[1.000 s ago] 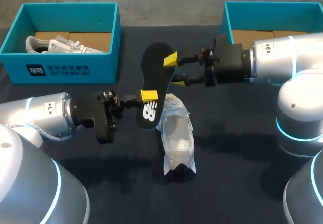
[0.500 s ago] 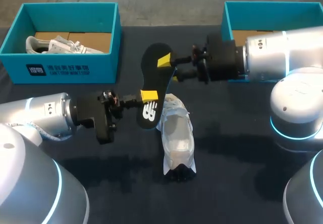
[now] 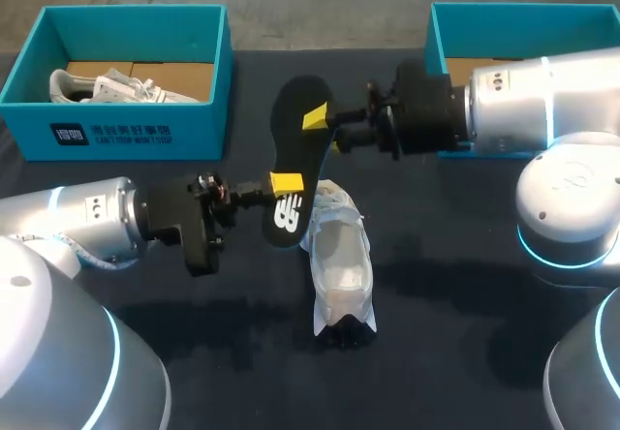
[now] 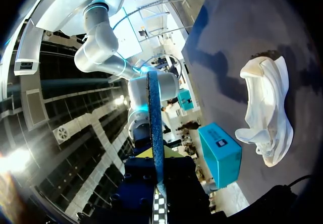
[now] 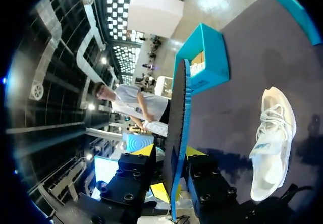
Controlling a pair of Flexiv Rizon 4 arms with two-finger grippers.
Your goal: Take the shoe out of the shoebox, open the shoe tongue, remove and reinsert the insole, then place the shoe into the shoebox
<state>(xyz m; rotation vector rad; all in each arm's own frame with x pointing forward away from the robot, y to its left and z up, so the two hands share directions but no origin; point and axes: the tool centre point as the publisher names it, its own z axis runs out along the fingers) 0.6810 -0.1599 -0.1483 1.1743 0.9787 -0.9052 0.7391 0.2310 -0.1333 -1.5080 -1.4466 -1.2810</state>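
Note:
A black insole (image 3: 295, 149) hangs roughly flat above the table between both arms. My left gripper (image 3: 281, 186) is shut on its heel end, and the left wrist view shows the insole (image 4: 154, 128) stretching out from my left gripper (image 4: 157, 158). My right gripper (image 3: 320, 125) stands at the toe end. Its fingers straddle the insole (image 5: 179, 113) closely, with a small gap still showing on one side of my right gripper (image 5: 171, 153). The white shoe (image 3: 341, 261) lies on the dark table below the insole, also seen as the shoe (image 4: 267, 110) and the shoe (image 5: 272, 138).
A teal shoebox (image 3: 126, 130) at the back left holds another white shoe (image 3: 107, 86). A second teal shoebox (image 3: 504, 18) stands at the back right, partly behind my right arm. The dark table stretches in front of the shoe.
My right arm has slid left toward the insole's toe end and its fingers have narrowed around it. The left arm, the insole's heel and the shoe have stayed put.

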